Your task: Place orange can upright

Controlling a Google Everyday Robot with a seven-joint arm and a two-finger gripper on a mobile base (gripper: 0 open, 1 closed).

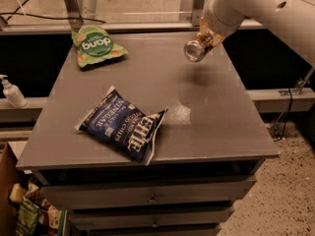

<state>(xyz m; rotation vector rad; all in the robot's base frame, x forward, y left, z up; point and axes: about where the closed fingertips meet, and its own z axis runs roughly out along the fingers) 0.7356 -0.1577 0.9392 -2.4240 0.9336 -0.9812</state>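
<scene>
Grey tabletop [216,117] over speckled floor [290,195], pincer [204,37] above its far right clamped around tilted orange can [195,49].

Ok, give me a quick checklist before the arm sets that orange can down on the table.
1. Grip: the gripper holds the orange can in the air over the table's far right part: ok.
2. Can upright: it is tipped over, silver end toward the camera: not ok.
3. Table below the can free of objects: ok.
4. Blue chip bag apart from that spot: ok.
5. Green chip bag apart, far left: ok.
6. Height above the table: cannot tell.
</scene>
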